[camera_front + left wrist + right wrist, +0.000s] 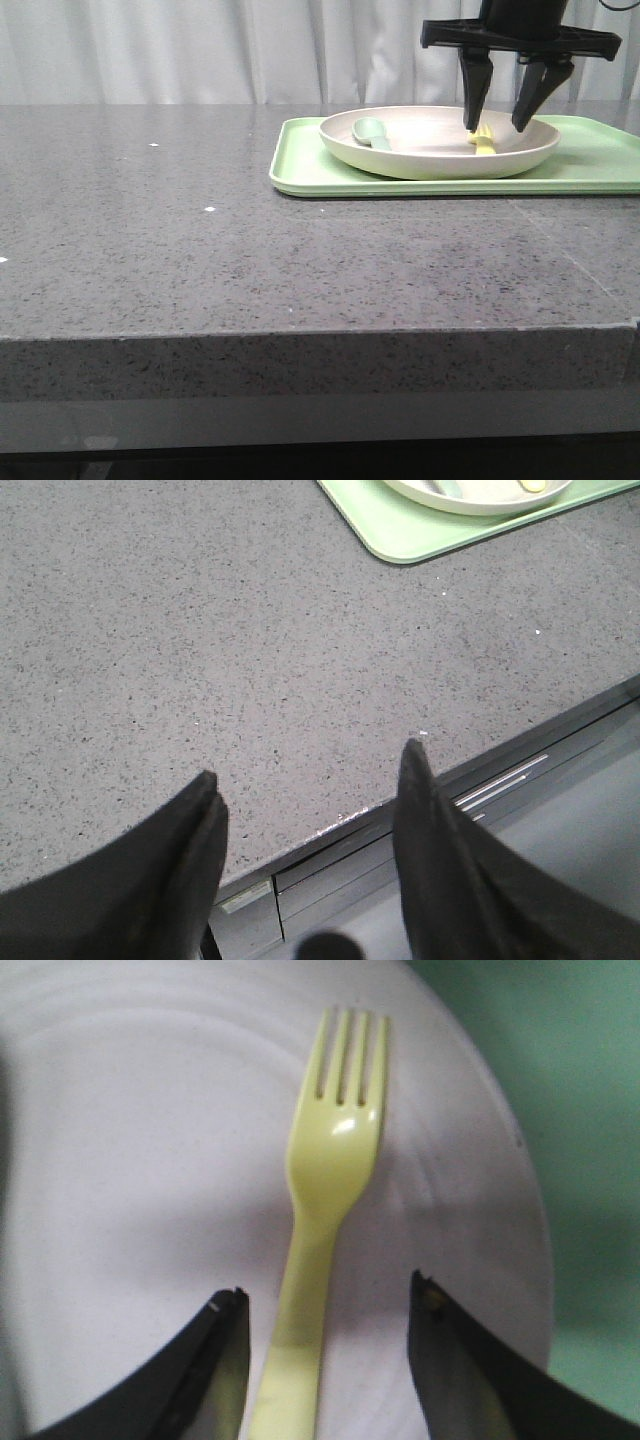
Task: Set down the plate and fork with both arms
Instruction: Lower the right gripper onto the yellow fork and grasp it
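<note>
hovering over plate [430, 150], right gripper [505, 118] part open, holding nothing. fork [318, 1230] lies flat between its fingers, in plate at 3 o'clock side, on green tray [300, 175]. spoon [372, 133] at plate's 9 o'clock. best: descend straight, close across handle. left gripper [310, 830] open, empty, near table [150, 230] front edge.

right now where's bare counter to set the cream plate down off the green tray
The speckled grey stone counter is bare left of the light-green rectangular tray and in front of it, to the near edge. The crowded spot is the round cream plate: grey-green spoon, pale-yellow plastic fork, and the open black right gripper straddling it.
</note>
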Robot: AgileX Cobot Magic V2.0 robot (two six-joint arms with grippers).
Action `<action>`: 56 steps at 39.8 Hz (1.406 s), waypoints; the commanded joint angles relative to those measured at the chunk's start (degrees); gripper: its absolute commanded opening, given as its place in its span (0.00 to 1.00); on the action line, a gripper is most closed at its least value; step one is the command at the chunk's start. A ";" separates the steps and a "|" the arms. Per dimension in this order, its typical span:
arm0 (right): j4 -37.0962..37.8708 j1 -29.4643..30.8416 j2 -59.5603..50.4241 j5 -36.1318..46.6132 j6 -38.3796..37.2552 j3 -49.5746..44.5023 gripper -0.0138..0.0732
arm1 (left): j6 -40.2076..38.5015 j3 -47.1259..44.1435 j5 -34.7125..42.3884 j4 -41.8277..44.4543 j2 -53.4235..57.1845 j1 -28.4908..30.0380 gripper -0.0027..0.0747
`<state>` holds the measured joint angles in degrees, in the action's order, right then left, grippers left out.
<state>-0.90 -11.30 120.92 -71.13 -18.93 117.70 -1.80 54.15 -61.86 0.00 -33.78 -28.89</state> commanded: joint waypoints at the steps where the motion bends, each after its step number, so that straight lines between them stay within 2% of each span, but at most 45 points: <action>1: -0.14 0.24 -2.91 -4.05 -0.37 2.04 0.63 | -0.04 1.25 3.36 0.00 -0.24 -0.40 0.52; 16: -0.65 0.24 -1.60 -2.98 -1.35 2.04 0.63 | -0.04 1.25 3.36 0.00 -0.24 -0.40 0.52; 37: -0.65 0.24 -1.29 -3.04 -1.35 2.04 0.39 | -0.04 1.25 3.00 0.00 -0.24 -0.40 0.52; 56: -0.65 0.24 -1.29 -3.08 -0.83 2.04 0.34 | -0.04 1.25 2.99 0.00 -0.24 -0.40 0.52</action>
<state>-1.50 -11.30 123.13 -71.13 -20.37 117.79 -1.80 54.15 -62.13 0.00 -33.78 -28.89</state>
